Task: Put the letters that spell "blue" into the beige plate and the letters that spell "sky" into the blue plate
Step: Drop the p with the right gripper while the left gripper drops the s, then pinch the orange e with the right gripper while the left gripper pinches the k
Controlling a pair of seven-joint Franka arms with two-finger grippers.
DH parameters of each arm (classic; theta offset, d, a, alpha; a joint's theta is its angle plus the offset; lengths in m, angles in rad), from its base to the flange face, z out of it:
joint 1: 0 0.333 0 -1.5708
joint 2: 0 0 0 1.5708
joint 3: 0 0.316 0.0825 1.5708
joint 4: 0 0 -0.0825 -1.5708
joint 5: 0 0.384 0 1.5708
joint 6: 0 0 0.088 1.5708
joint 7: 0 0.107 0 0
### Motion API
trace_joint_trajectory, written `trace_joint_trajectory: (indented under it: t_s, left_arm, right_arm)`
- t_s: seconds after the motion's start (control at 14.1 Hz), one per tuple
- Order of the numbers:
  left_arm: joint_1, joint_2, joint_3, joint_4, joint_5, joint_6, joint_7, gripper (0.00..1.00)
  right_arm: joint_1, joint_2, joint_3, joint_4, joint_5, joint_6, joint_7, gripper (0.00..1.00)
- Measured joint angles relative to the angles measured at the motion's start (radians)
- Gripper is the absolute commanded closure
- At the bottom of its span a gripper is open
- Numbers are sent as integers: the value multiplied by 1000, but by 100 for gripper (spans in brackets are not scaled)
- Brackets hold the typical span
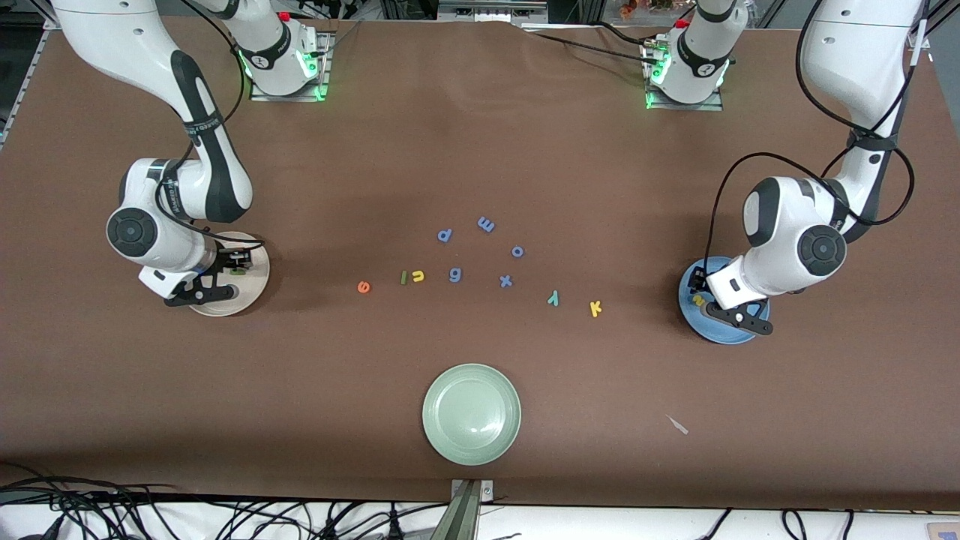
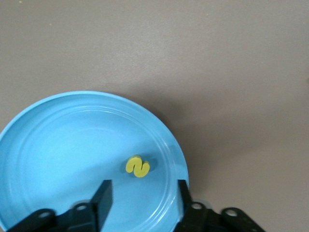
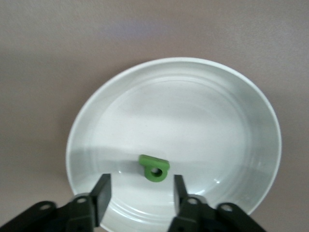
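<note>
Left claw [image 2: 142,200]: we found it over the blue plate [image 2: 58,145], fingers spread apart and empty — the yellow s [image 2: 137,166] lay loose on the plate between and just past them.
Right claw [image 3: 140,195]: we found it over the beige plate [image 3: 203,96], fingers parted and holding nothing; the green b [image 3: 154,168] lay flat in the plate.
Blue plate: it sat at the left arm's end of the tabletop [image 1: 480,150].
Beige plate: it sat at the right arm's end of the tabletop.
Letters on the tabletop, "blue" set: we saw the orange e [image 1: 364,286], the dark green l [image 1: 403,277] and the yellow u [image 1: 418,276] in a row at mid-table — the l just beside the u.
Letters on the tabletop, "sky" set: the teal y [image 1: 553,298] and the yellow k [image 1: 595,307] lay near each other, toward the blue plate.
Other items: periwinkle letters [image 1: 486,223] were scattered at mid-table; a pale green plate [image 1: 471,414] sat nearer the front camera.
</note>
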State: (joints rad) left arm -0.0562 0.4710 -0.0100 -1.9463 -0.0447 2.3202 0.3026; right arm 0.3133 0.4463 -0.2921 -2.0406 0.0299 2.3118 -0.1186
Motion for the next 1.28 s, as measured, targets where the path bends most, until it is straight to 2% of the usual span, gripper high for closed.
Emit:
trace_joint_trajectory:
  t_s: [0.21,0.28,0.5,0.71,0.99,1.21,1.28]
  left_arm:
    - [-12,0,-8,5,-14,4,-1,9]
    - [-28,0,-18,9,-62,6,-2,9]
    - [-170,34,-32,25,-211,74,-81,13]
    - [-279,117,-33,99,-223,119,-268,13]
    - [-302,190,-11,175,-223,127,-323,16]
    - [-302,207,4,190,-223,138,-323,25]
    - [-305,212,3,190,-223,148,-323,25]
  right_arm:
    - [37,0,40,29,7,1,116,0]
    - [47,2,62,43,8,1,163,0]
    - [55,33,142,105,9,1,338,0]
    - [57,86,220,183,12,2,508,0]
    - [59,161,291,276,15,5,673,0]
    - [74,204,305,303,17,15,712,0]
    - [79,212,305,303,17,22,714,0]
